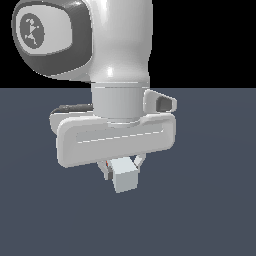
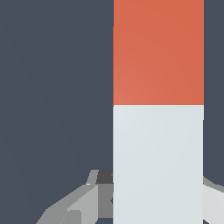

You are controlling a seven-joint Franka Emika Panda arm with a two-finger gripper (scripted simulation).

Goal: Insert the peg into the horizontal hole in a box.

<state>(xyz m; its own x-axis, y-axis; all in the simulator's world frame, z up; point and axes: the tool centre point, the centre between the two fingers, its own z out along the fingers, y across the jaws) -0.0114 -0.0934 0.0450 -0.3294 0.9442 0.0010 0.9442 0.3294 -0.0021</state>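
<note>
One item noted in my tool (image 1: 121,170): the peg (image 1: 124,179), pinched between both fingers (image 1: 106,170). From the exterior view I see only its white end face, pointing toward the camera, raised above the dark surface (image 1: 210,210). My wrist view shows the peg's (image 2: 158,131) red-orange end beyond the white length, fingers (image 2: 83,203) closed against its sides

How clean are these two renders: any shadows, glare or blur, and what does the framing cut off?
Exterior view: flat, even light, soft sheen on the arm, no cast shadow below the gripper; only the peg's white end shows. Wrist view: sharp, no glare; the peg spans the frame's height and is cropped at both ends, one finger just visible beside it. The box appears in neither.
</note>
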